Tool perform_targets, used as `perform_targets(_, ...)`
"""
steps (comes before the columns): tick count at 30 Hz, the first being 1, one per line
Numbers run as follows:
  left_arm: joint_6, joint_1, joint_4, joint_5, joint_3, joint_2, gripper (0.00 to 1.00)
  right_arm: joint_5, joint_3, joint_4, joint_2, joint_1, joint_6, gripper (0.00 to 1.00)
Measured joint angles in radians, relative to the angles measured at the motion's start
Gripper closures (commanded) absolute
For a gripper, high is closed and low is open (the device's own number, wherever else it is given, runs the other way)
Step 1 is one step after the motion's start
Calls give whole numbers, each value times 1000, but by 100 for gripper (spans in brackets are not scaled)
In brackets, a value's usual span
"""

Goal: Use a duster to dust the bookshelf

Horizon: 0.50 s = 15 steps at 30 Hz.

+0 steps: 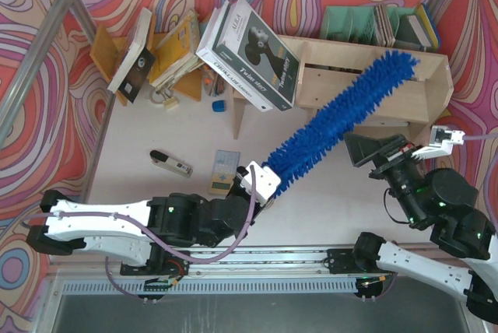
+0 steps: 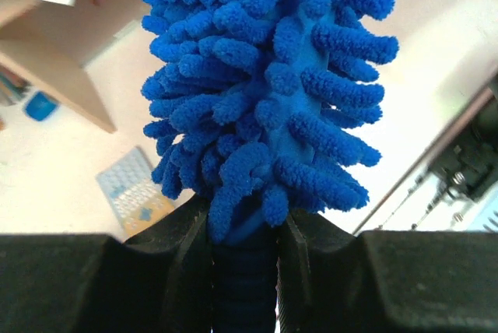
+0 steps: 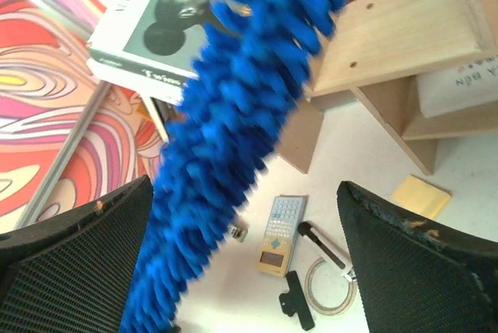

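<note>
Duster (image 1: 342,119) handle mostly hid by L gripper (image 1: 263,180); head blurry, R-wrist cam.

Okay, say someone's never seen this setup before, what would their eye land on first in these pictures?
The bright blue fluffy duster grabs attention first: it slants across the middle of the table from the left gripper, shut on its handle, up to the pale bookshelf at the right rear. Next comes the swirling red, orange and purple backdrop all around. A big white book tilts against the bookshelf's left end.
</note>
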Motion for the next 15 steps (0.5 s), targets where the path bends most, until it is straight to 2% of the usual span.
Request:
perform_targets(7, 74, 0, 28, -205, 73, 0, 100, -95, -140, 165, -82, 0, -180, 8)
perform_targets(10, 96, 0, 50, -295, 102, 3, 100, -97, -218, 187, -76, 0, -204, 8)
perform_targets(15, 121, 0, 50, -444, 190, 43, 100, -37, -342, 194, -3, 0, -203, 1)
